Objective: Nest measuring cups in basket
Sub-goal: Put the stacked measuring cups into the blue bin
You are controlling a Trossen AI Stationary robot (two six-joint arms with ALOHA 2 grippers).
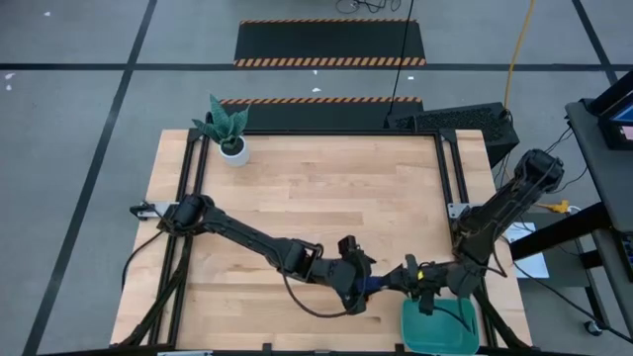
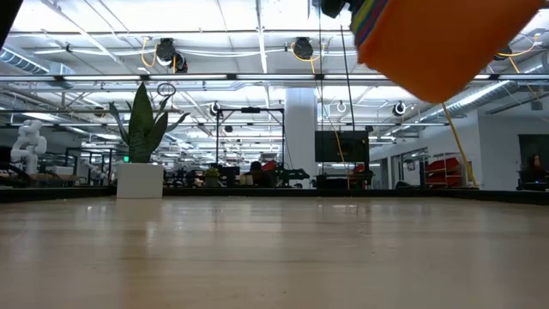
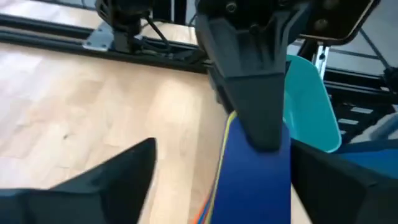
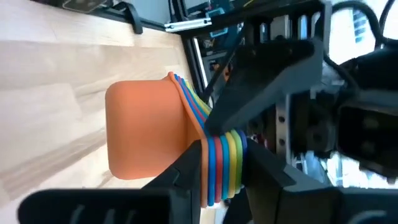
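The measuring cups are nested in one stack, orange outermost (image 4: 146,130), dark blue innermost (image 3: 255,180); their handles show as a rainbow of edges. The stack hangs in the air near the table's near edge (image 1: 384,284) and shows at the top of the low view (image 2: 437,43). My right gripper (image 4: 221,163) (image 1: 417,282) is shut on the handles. My left gripper (image 3: 224,148) (image 1: 362,279) is open, one finger on either side of the stack. The teal basket (image 1: 440,328) (image 3: 311,106) sits at the near right corner, on the near side of the stack. My right gripper pinches the stacked handles (image 4: 217,149) between its two fingers, coming level from the table's right and lying along the handles. The stack is lifted clear of the table, the cups jutting past the fingertips. Whether my left gripper's fingers touch the stack, I cannot tell.
A white plant pot with a green plant (image 1: 234,148) (image 2: 140,180) stands at the far left corner. Bare wood (image 1: 326,198) stretches across the table's middle and far side. Black frame rails (image 1: 450,173) run along both sides.
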